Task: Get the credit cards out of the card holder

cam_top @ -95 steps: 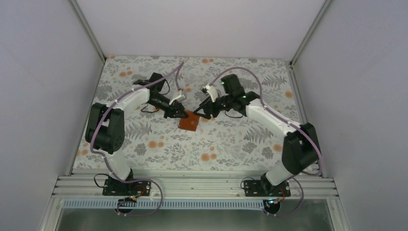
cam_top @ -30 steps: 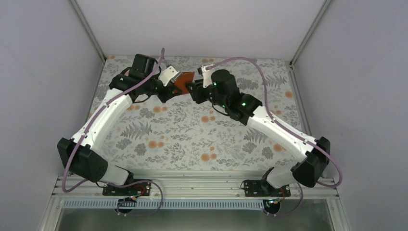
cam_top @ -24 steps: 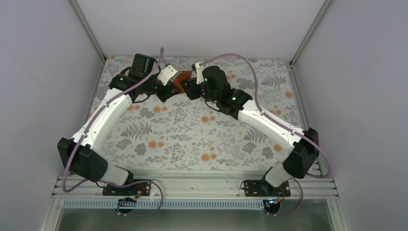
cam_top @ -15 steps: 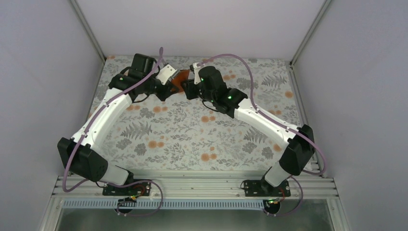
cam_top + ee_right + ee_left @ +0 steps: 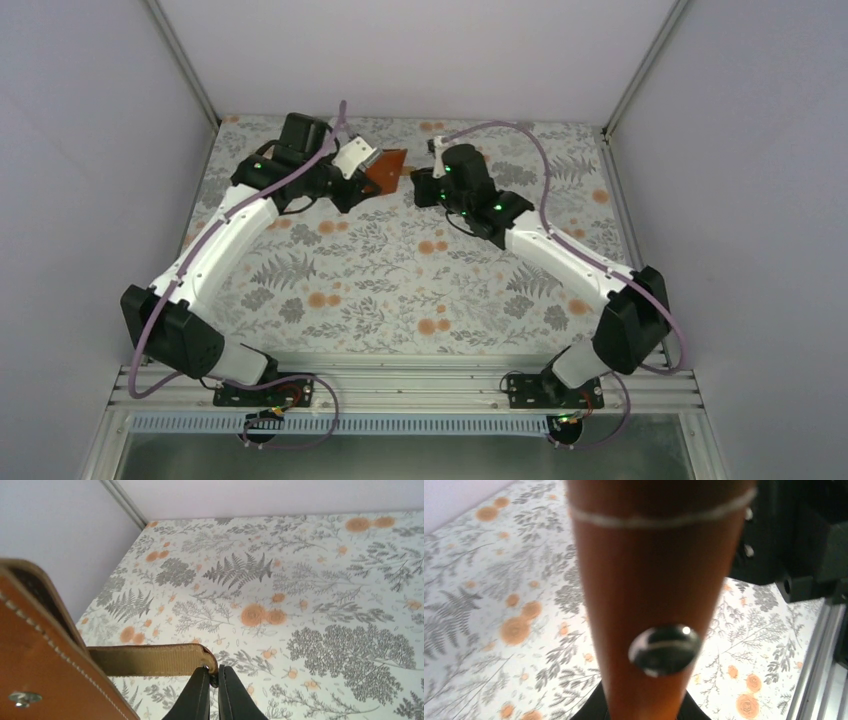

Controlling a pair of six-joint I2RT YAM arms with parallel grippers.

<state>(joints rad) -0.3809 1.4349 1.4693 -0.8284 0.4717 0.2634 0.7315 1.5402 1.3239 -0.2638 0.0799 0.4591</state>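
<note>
Above the far middle of the floral surface (image 5: pixel 400 290) | brown leather bifold card holder (image 5: pixel 388 168) held aloft, clamped in left claw (image 5: pixel 367 181) | tan strap (image 5: pixel 150 659) end pinched in tightly closed right claw (image 5: pixel 214 679)

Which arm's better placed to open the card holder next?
Right: the right pincer is shut on the tip of the tan strap, likely ready to pull it open. The left pincer is occupied clamping the card holder.
</note>
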